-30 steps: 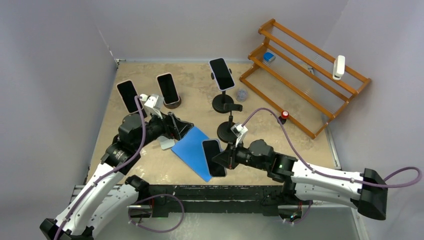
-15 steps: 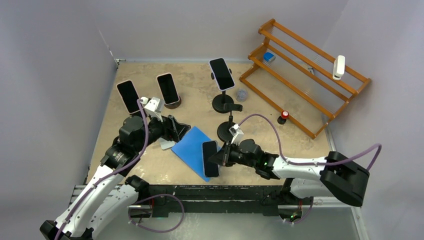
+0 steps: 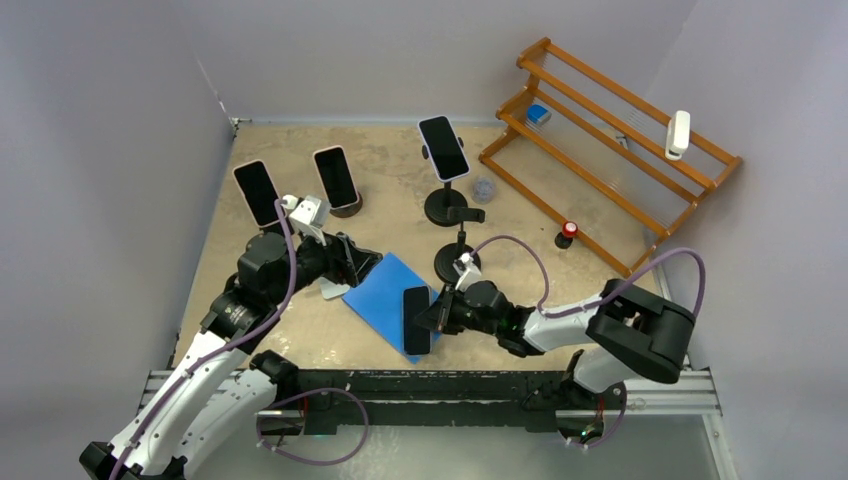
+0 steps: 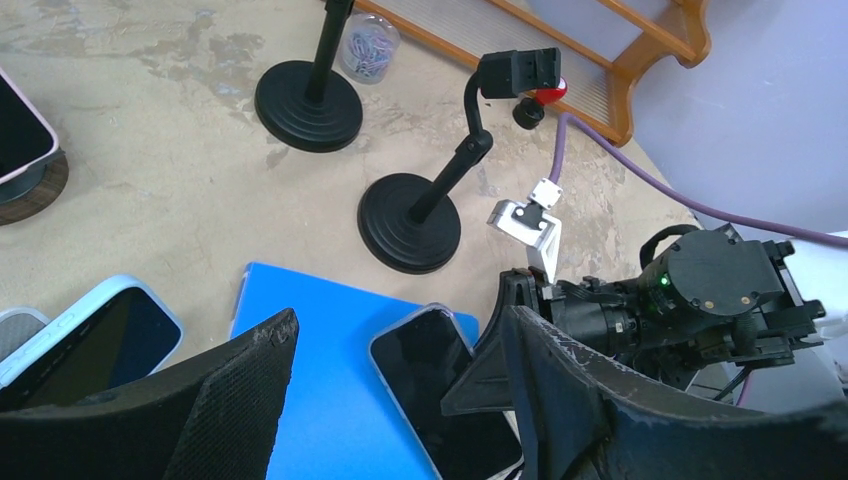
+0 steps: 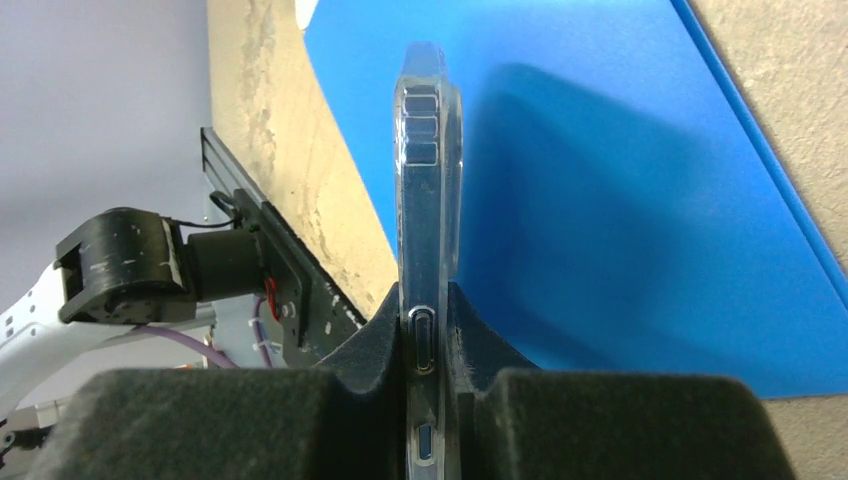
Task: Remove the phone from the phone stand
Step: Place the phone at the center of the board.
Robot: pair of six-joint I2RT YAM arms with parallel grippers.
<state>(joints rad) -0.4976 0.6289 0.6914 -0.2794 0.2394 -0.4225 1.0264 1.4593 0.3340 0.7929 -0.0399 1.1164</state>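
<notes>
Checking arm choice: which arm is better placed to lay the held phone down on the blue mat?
Right. The right gripper is shut on the phone, just above the blue mat. The left gripper hovers open and empty nearby.

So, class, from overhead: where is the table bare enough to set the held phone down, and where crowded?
Bare: the near-left corner between the blue mat and table edge, and the stretch between the empty stand and wooden rack. Crowded: back left, around the standing phones and left gripper.
</notes>
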